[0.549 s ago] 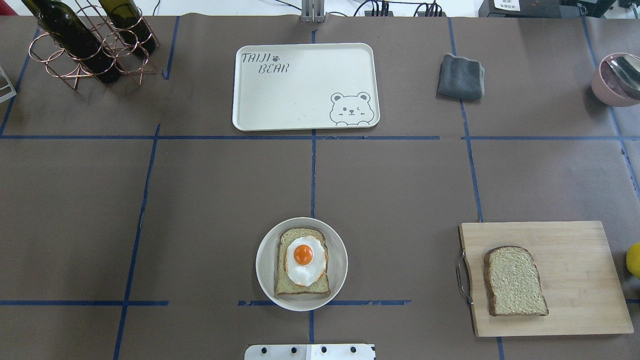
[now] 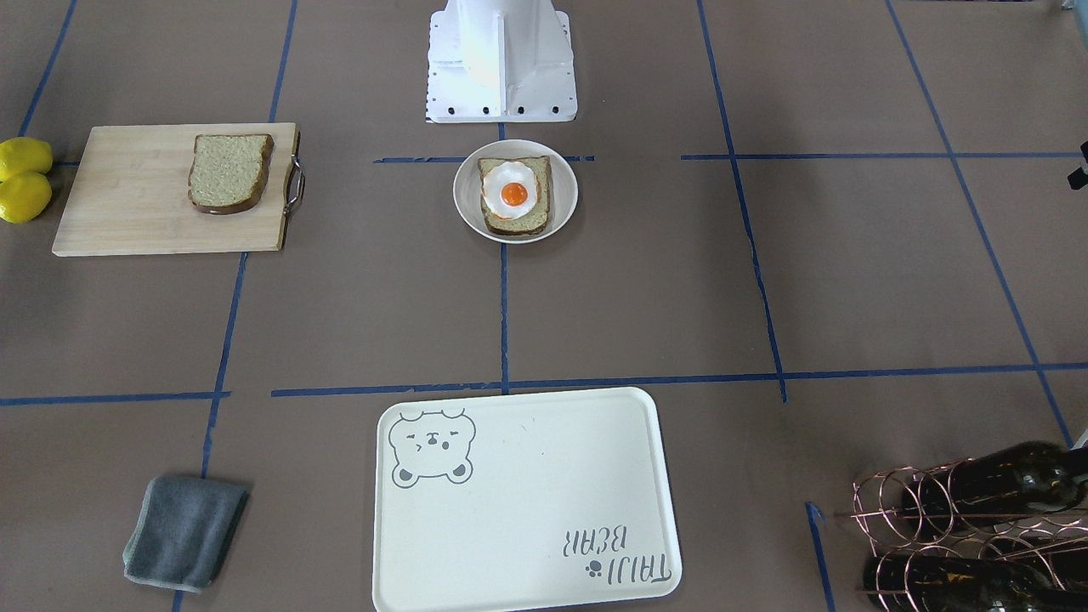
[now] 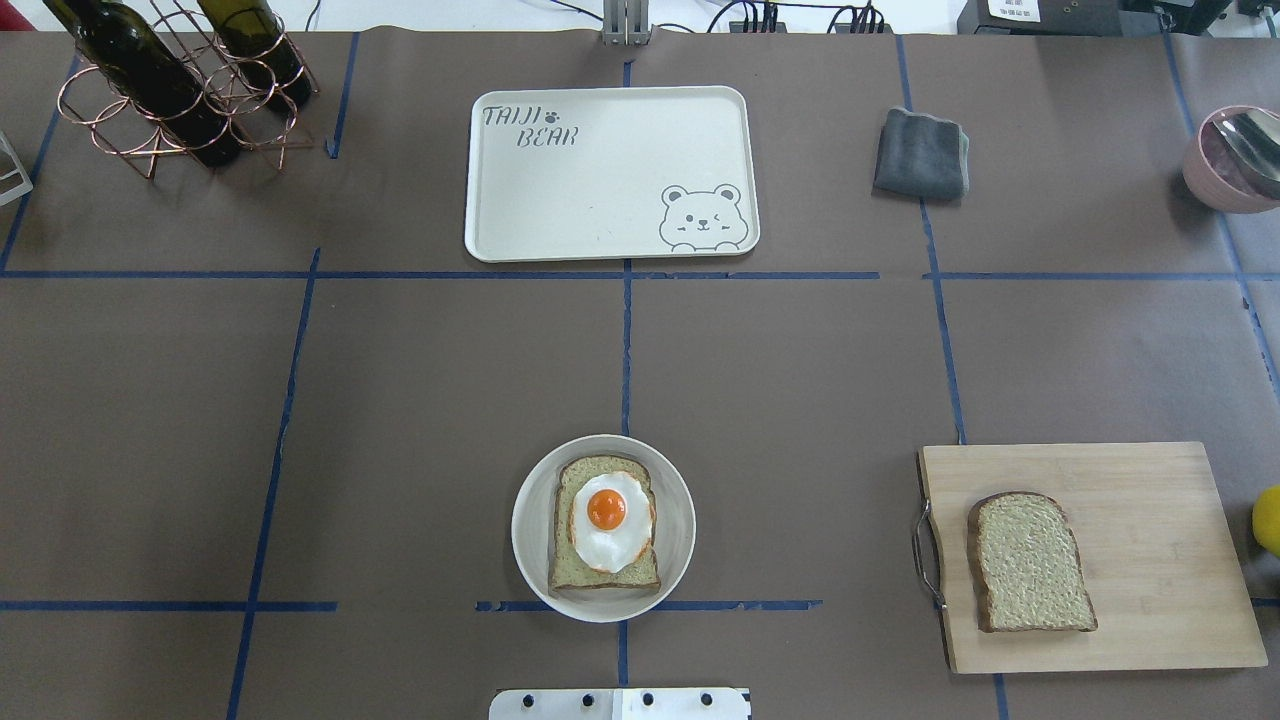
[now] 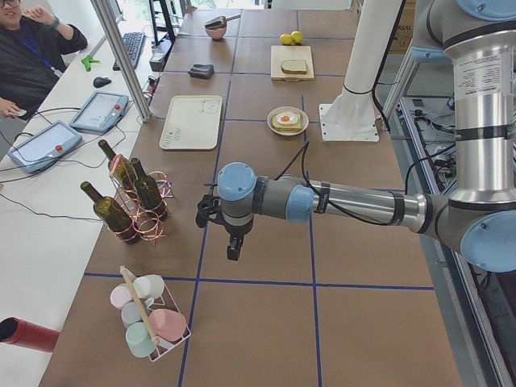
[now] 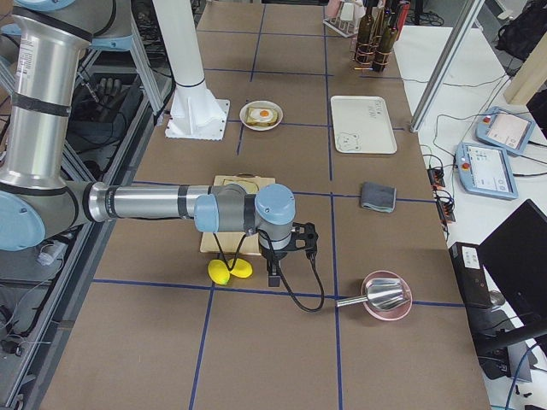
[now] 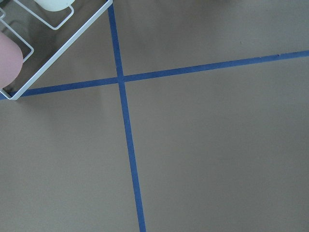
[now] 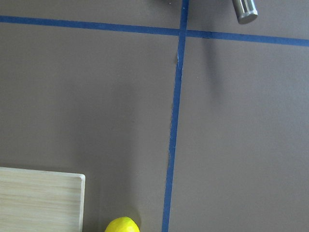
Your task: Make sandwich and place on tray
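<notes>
One bread slice [image 3: 565, 555] lies in a round off-white bowl [image 3: 530, 520] near the robot base, with the fried egg [image 3: 612, 525] on top of it. The second bread slice [image 3: 1030, 562] lies alone on the wooden cutting board [image 3: 1150, 520] at the right. The cream tray [image 3: 600, 180] sits bare at the far middle. My left gripper [image 4: 232, 246] hangs over bare table far to the left, near the bottle rack. My right gripper [image 5: 273, 272] hangs beside the lemons, past the board. I cannot tell whether either is open or shut.
A copper rack with wine bottles [image 3: 180, 85] stands at the far left. A folded grey cloth [image 3: 922, 153] lies right of the tray. A pink bowl with a metal scoop [image 3: 1235, 160] is at the far right. Two lemons [image 2: 24, 178] lie beside the board. A rack of cups [image 4: 149, 318] stands near the left gripper.
</notes>
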Robot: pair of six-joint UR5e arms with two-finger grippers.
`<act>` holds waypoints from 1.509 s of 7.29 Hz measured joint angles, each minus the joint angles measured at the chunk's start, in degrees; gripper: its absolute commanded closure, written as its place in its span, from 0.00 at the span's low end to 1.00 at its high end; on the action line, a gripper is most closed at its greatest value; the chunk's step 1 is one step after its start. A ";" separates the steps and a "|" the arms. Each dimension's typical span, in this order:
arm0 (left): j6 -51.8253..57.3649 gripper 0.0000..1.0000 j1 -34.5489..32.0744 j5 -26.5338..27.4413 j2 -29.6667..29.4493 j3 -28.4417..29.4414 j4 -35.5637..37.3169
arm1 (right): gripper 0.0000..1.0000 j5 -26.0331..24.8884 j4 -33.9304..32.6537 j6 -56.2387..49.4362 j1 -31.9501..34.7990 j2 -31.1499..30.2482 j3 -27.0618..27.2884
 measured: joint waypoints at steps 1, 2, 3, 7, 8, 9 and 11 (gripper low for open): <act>0.41 0.00 0.00 0.34 0.12 -0.17 -0.04 | 0.00 0.14 0.00 0.02 0.00 0.15 0.07; 1.10 0.00 0.01 1.01 0.24 -0.20 -0.09 | 0.00 1.08 0.02 0.16 0.00 0.36 0.37; 1.40 0.00 0.04 1.36 0.31 -0.12 -0.10 | 0.00 2.72 0.06 0.41 0.00 0.76 0.65; 1.56 0.00 0.04 1.40 0.59 -0.10 -0.11 | 0.00 4.92 5.39 0.45 -0.09 1.27 1.59; 1.55 0.00 0.01 1.27 0.63 -0.16 -0.08 | 0.00 6.09 8.35 1.29 -0.28 1.23 1.93; 1.49 0.00 0.00 1.19 0.65 -0.25 -0.04 | 0.00 8.83 11.14 3.47 -0.65 1.22 2.22; 1.40 0.00 -0.01 1.10 0.67 -0.27 0.00 | 0.00 12.17 23.13 15.76 -5.30 1.30 2.43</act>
